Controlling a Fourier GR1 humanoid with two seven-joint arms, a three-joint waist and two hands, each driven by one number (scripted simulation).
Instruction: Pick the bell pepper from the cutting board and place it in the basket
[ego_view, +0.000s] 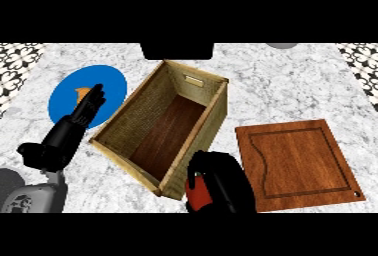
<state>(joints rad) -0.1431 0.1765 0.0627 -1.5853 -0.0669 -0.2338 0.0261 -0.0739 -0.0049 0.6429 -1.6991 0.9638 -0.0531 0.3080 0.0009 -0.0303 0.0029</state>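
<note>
Beside basket (140, 107), bell pepper (195, 191) in right hand (218, 181).

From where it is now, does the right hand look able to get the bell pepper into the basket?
Probably yes: the right hand, curled round the red bell pepper, sits at the basket's near corner, and its open top looks unobstructed.

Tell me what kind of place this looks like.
Probably a kitchen counter: a marble-patterned countertop carrying a wooden cutting board, a wooden basket and a blue plate.
</note>
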